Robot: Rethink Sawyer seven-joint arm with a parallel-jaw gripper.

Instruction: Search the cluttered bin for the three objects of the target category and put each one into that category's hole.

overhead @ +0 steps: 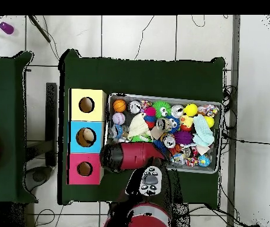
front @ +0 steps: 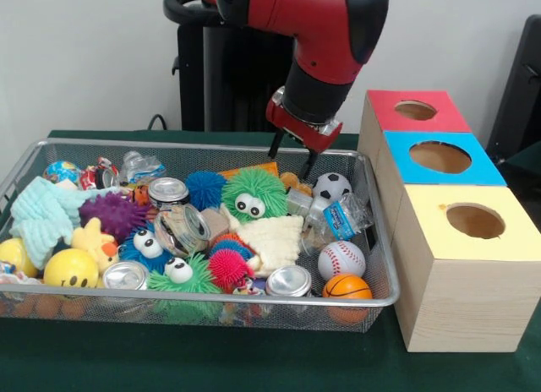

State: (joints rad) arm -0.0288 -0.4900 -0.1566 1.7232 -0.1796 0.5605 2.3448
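Dark green tablecloth [front: 254, 358], grey wall behind. The wide silver wire-mesh bin [front: 25, 168] sits packed to its rim, with little free room between toys. The black two-finger gripper [front: 293, 157] hangs over the far rim, fingers apart, holding nothing. Two clear crinkly plastic bottles show: one blue-labelled [front: 340, 220] at the box end, one [front: 139, 166] in the far corner. Three silver cans. The round hole in the blue box top [front: 439, 157] is unobstructed. Overhead, the red arm [overhead: 134, 156] hides the gripper.
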